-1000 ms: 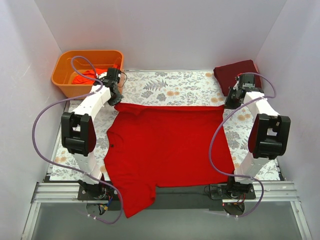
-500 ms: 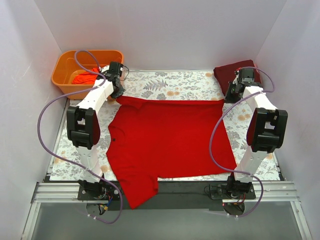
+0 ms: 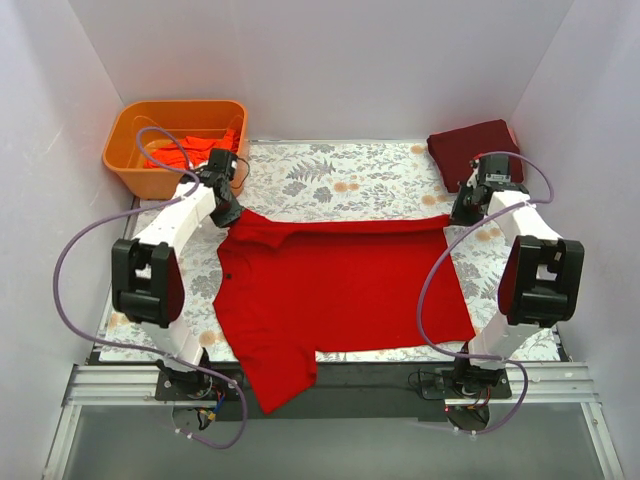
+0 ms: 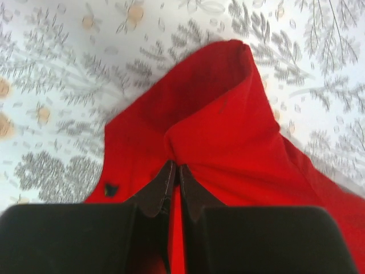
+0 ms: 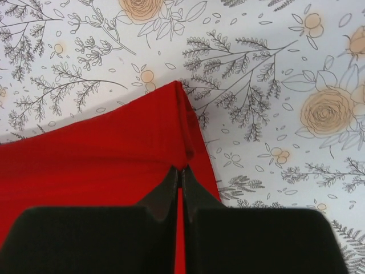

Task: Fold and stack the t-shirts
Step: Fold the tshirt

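Wrist views show left claw (image 4: 174, 167) and right claw (image 5: 181, 170) clamped on red t-shirt (image 4: 228, 142), pinched cloth hidden between fingers

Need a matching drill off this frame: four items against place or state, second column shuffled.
Items:
1. bright red t-shirt
2. maroon t-shirt
3. orange tub
4. left pincer

Place or state:
A. far left, orange-red cloth inside
B. shut on a red cloth corner
C. folded, far right
D. spread out in the middle

Pairs: 1-D, 2-C, 3-A, 4-B
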